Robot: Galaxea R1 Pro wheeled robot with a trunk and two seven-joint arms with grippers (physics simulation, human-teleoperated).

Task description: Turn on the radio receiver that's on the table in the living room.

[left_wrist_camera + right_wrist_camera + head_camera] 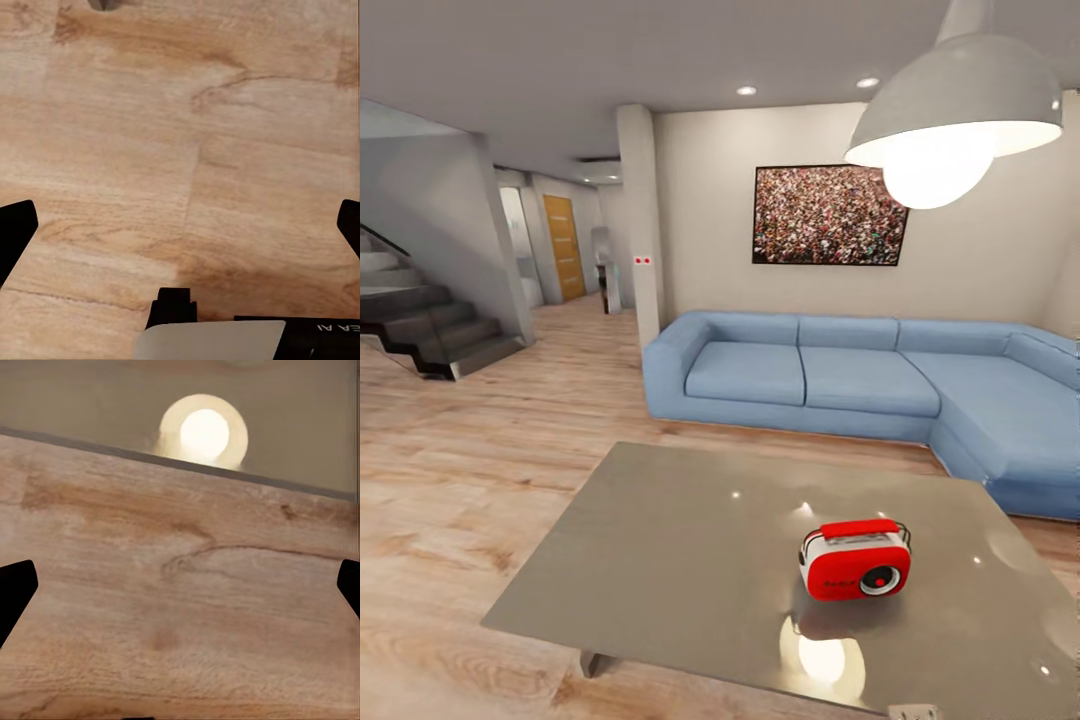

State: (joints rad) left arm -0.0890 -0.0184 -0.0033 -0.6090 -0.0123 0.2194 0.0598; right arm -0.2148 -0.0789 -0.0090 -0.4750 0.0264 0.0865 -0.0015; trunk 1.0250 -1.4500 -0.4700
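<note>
The red radio receiver (855, 563), with white sides, a red top handle and a round dark dial, stands upright on the glossy grey table (680, 550), right of the table's middle and facing me. In the left wrist view, my left gripper (180, 229) hangs open over bare wood floor, its dark fingertips (15, 232) far apart. My right gripper (180, 589) is also open above the floor, just short of the table's edge (90, 397), where a lamp's reflection (204, 431) glows on the top.
A light-blue L-shaped sofa (860, 380) runs behind and to the right of the table under a framed crowd picture (830, 215). A grey dome lamp (955, 110) hangs at upper right. Stairs (420, 320) and a hallway lie at far left across open wood floor.
</note>
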